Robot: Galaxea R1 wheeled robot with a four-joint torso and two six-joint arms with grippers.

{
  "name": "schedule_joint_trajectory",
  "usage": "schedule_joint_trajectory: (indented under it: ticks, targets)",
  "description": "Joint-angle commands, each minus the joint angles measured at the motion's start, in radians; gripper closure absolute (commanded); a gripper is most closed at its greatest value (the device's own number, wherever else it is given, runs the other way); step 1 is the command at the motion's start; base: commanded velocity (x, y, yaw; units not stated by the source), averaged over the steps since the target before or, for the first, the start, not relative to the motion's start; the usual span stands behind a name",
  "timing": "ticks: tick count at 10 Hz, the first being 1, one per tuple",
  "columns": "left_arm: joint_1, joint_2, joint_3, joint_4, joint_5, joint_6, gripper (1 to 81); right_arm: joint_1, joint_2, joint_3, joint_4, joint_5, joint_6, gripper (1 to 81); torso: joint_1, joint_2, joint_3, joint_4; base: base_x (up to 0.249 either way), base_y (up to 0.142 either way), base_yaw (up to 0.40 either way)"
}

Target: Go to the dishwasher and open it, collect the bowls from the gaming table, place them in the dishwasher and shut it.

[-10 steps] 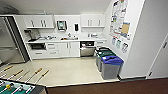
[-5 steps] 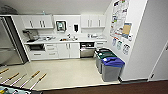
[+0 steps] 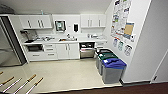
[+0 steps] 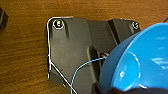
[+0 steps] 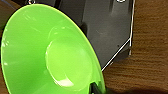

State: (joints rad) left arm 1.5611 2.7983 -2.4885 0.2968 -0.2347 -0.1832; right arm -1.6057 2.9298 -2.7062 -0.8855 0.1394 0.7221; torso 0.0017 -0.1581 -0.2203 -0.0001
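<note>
Right at the left gripper (image 4: 105, 88) a blue bowl (image 4: 140, 62) is sitting, clamped; the right gripper (image 5: 96, 88) is pinching a green bowl (image 5: 50, 50); far ahead, the dishwasher (image 3: 87, 50) is standing open.

Faced a kitchenette, dishwasher (image 3: 87, 50) open under the counter (image 3: 75, 40), white cabinets (image 3: 65, 50) beside, lidded bins (image 3: 113, 70) at right.

An office kitchenette — white cabinets (image 3: 68, 50), a counter sink (image 3: 65, 39), lidded sorting bins (image 3: 113, 70), wall posters (image 3: 120, 17).
</note>
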Motion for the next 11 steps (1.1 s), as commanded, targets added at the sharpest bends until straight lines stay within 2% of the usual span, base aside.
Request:
schedule_joint_trajectory:
  ticks: [1,11]
  targets:
    - [-0.029,-0.019,0.002,0.012,0.040,0.002,81.1,0.031,0.004,0.007,-0.013,-0.009,-0.003,81.1,0.000,0.000,0.000,0.000,0.144,0.000,0.000]
    - [-0.029,-0.017,0.002,0.010,0.040,0.002,81.1,0.036,0.002,0.005,-0.013,-0.009,-0.003,81.1,-0.001,0.000,0.000,0.000,0.145,0.000,0.000]
